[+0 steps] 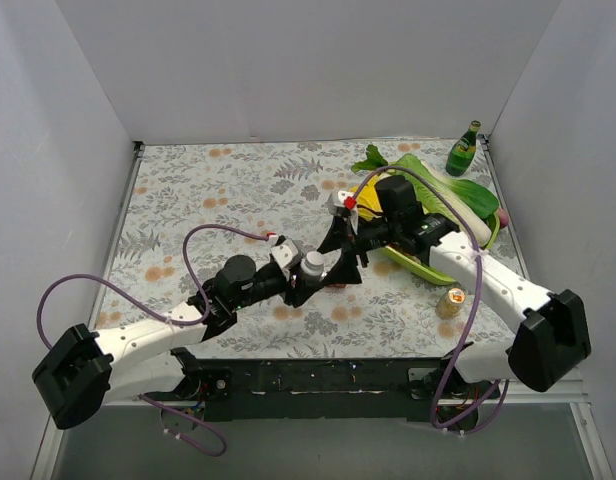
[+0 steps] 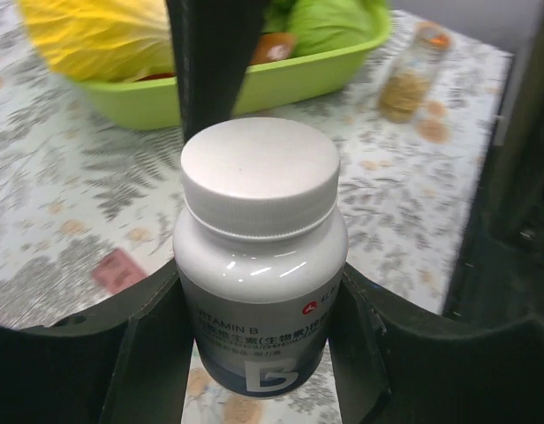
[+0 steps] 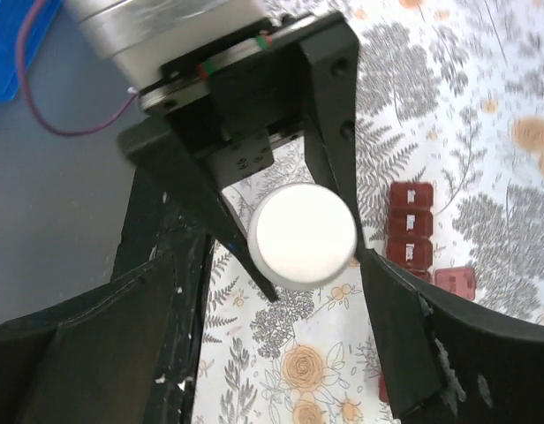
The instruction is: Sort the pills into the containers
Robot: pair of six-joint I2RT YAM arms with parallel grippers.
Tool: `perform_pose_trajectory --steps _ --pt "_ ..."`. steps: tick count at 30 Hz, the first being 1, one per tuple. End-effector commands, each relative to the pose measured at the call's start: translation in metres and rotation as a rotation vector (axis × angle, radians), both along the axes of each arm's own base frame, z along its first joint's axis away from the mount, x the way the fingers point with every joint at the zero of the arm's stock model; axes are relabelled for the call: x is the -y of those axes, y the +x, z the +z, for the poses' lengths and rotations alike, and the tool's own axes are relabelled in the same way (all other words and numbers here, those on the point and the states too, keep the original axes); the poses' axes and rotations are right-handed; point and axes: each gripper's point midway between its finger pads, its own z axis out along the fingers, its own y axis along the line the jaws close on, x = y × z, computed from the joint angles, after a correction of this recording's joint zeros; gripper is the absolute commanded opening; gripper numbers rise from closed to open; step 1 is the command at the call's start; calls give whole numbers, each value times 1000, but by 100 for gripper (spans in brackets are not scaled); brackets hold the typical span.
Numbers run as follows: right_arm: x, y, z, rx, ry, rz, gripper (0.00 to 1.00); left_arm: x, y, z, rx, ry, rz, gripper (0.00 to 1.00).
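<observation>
Down on the flowered tablecloth (image 1: pixel 208 190), the containers (image 3: pixel 411 225) lie as a dark-red strip with whitish labels. Three compartments show in the right wrist view, and the rest is hidden behind a black finger. A further red square (image 3: pixel 455 281) sits just beside the strip; whether it is an opened lid cannot be told.

Close beside the strip a white pill bottle (image 2: pixel 259 265) is held upright in the air, its label reading "VITAMIN B". The left gripper (image 2: pixel 259 331) pinches the bottle's body from both sides below the ribbed white cap (image 3: pixel 303 234).

The right gripper (image 3: pixel 285 265) hangs over that cap, pointing mostly sideways. Its jaws are spread wide to either side of it: one finger (image 3: pixel 391 318) is at the cap's edge and the other is apart from it.

Behind the bottle sits a green tray (image 2: pixel 281 84) holding leafy greens and something yellow. A small tan-lidded jar (image 1: pixel 452 300) stands near the tray, and a green glass bottle (image 1: pixel 463 150) stands in the far right corner.
</observation>
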Motion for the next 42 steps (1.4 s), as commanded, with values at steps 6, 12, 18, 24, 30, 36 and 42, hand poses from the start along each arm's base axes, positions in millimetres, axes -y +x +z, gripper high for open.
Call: perform_pose_trajectory --steps 6,12,18,24,30,36,42 --pt "40 -66 59 382 286 395 93 5 -118 25 -83 -89 -604 0" --pt "24 -104 50 377 282 593 89 10 -129 35 -138 -71 -711 0" --pt "19 -115 35 374 215 642 80 17 -127 38 -143 -75 -735 0" --pt "15 -109 27 361 159 605 51 19 -125 41 -134 -85 -734 0" --pt "12 -101 13 241 69 497 33 19 -101 52 -59 -119 -577 0" --pt "-6 -61 1 60 -2 213 18 -4 -29 71 117 -192 -118 0" --pt "-11 -12 -12 -154 -58 -81 9 -25 41 61 129 -167 262 0"
